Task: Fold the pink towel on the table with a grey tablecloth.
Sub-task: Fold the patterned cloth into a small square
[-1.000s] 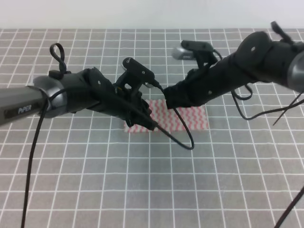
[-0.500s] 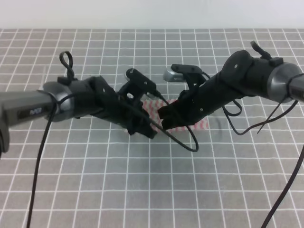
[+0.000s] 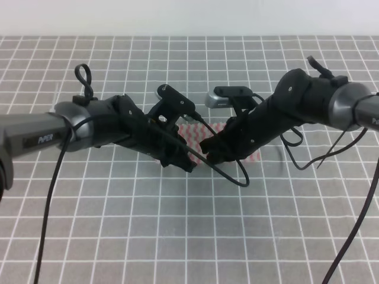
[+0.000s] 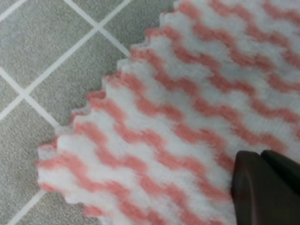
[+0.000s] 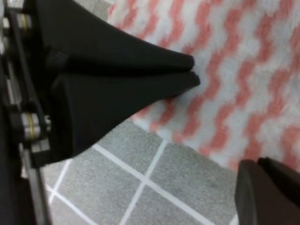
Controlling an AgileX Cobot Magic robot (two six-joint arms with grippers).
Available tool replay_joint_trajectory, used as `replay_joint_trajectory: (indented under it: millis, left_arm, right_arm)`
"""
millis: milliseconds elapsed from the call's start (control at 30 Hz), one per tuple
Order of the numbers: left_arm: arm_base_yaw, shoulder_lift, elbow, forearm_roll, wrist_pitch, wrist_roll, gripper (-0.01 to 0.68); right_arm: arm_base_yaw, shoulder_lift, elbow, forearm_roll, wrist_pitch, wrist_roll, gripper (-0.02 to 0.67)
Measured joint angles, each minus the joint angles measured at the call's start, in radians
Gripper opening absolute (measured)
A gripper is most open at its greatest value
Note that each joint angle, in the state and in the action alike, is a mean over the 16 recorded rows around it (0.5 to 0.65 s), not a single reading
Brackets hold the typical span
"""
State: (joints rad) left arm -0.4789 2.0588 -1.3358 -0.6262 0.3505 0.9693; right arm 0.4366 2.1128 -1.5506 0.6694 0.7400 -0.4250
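The pink towel (image 3: 252, 155) lies flat on the table with a grey tablecloth (image 3: 177, 231), mostly hidden under both arms. My left gripper (image 3: 186, 162) is down at the towel's near-left part. In the right wrist view its two fingers (image 5: 140, 89) are pressed together with their tips on the striped cloth (image 5: 243, 70). My right gripper (image 3: 208, 152) sits just beside it at the towel's near edge. Its own tips (image 5: 259, 162) are closed together right at that edge. The left wrist view shows the towel's pinked corner (image 4: 140, 140) and the closed left tips (image 4: 260, 155) on it.
A black cable (image 3: 234, 177) loops from the left arm onto the cloth just in front of the towel. Thin cables hang from the right arm (image 3: 355, 195). The white wall (image 3: 189, 18) bounds the table's far edge.
Both arms dropped onto the towel over the last second. The right arm swung left and down toward the left gripper. Since half a second ago they have barely moved.
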Motion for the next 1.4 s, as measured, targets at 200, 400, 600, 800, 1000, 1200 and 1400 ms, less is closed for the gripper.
replay_joint_trajectory:
  millis: [200,400,600,800,1000,1200,1400]
  left_arm:
    - [0.0,0.0,0.0,0.002,0.0,0.0,-0.002]
    - [0.0,0.0,0.001,0.003,0.0,0.0,-0.002]
    - [0.0,-0.002,0.001,0.003,-0.009,0.0,-0.002]
    - [0.0,-0.026,0.001,0.003,-0.031,0.0,-0.002]
    - [0.002,-0.054,-0.006,0.003,-0.056,0.0,-0.002]
    - [0.007,-0.073,-0.012,0.003,-0.08,0.001,-0.002]
    - [0.011,-0.062,-0.016,0.004,-0.093,0.001,-0.002]
  right_arm:
    - [-0.015,-0.002,-0.009,-0.03,0.003,0.013,-0.017]
    - [-0.03,0.0,-0.017,-0.077,0.007,0.038,-0.017]
    - [-0.038,0.004,-0.019,-0.123,0.006,0.066,-0.017]
    - [-0.054,-0.02,-0.033,-0.155,0.015,0.082,-0.017]
    - [-0.101,-0.046,-0.051,-0.157,0.063,0.085,-0.009]
    - [-0.159,-0.052,-0.063,-0.12,0.118,0.09,0.065]
    - [-0.192,-0.024,-0.064,-0.078,0.151,0.109,0.193]
